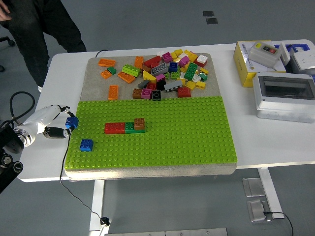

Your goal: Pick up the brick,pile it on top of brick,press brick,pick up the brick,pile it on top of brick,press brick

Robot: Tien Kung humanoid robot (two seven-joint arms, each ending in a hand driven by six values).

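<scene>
The left hand (51, 123) grips a small blue brick (72, 122) in its fingertips at the green baseplate's (187, 142) left edge. A second blue brick (86, 144) sits nearer (studs up), left of the red-green-brown brick row (125, 127). A person (39, 24) stands far left.

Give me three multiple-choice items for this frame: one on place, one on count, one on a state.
1. Where does the loose blue brick sit?
A. on the green baseplate, near its left edge
B. in the brick pile
C. on the grey box

2. How many brown bricks top the red-and-green row?
A. none
B. one
C. three

3. What is the left hand doing?
A. resting open
B. pressing the row
C. holding a small blue brick

Key: A, it lies on studs by the left edge; B, a single brown brick; C, its fingers close on it.
</scene>
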